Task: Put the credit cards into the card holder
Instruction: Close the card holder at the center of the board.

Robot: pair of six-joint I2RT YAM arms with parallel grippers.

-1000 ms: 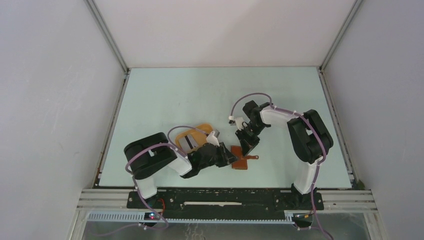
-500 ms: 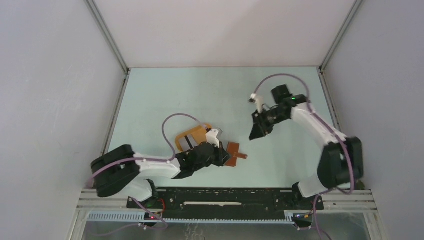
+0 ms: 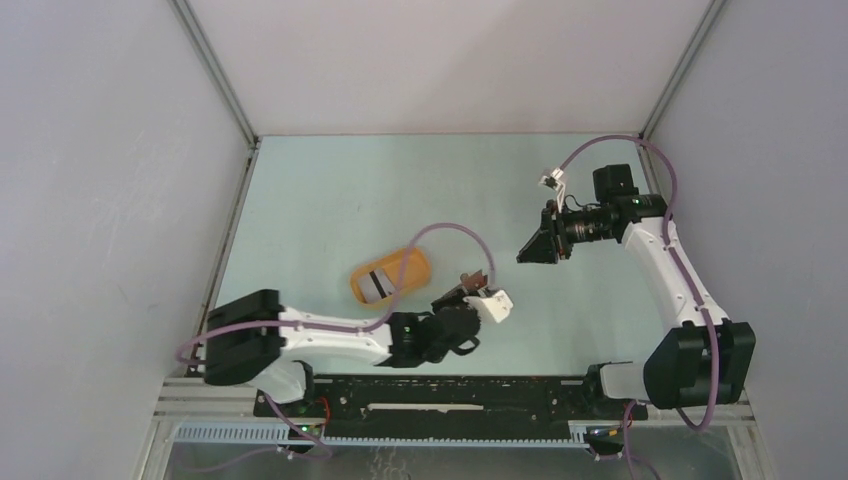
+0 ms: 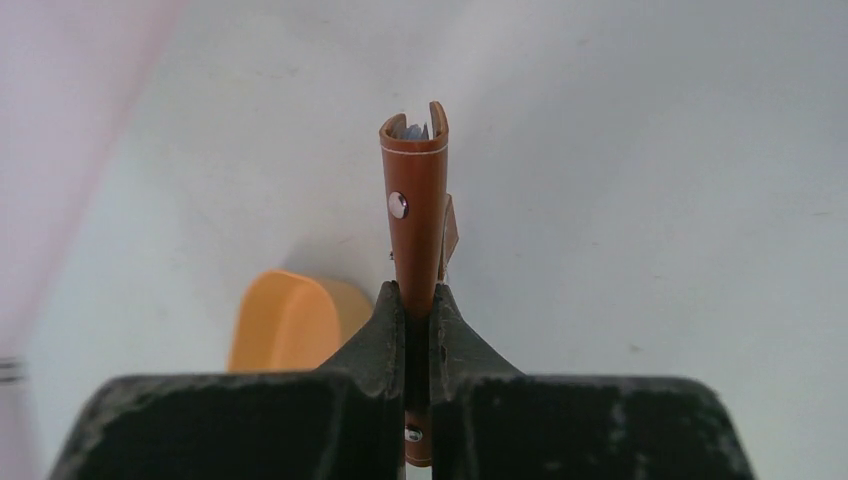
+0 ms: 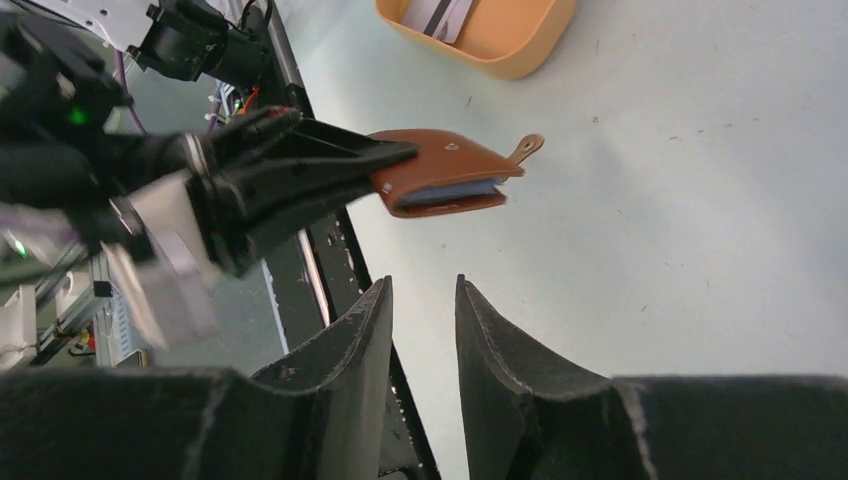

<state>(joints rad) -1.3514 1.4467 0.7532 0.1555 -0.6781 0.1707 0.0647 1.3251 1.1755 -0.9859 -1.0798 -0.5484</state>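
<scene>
The reddish-brown card holder is folded almost flat and held off the table, edge-on, by my left gripper, which is shut on its near end. A pale grey-blue layer shows between its leaves; I cannot tell whether that is a card. From the right wrist the card holder hangs level in the left gripper's fingers, with its snap tab pointing right. One grey-white credit card with a dark stripe lies in the orange tray. My right gripper hovers far right, open and empty.
The orange oval tray sits on the pale green table, left of the held holder. The black base rail runs along the near edge, just under the left arm. White walls close the table at the left, back and right.
The left gripper closed on the card holder, lifted it and turned it. The right arm pulled back to the far right and opened its jaws.
</scene>
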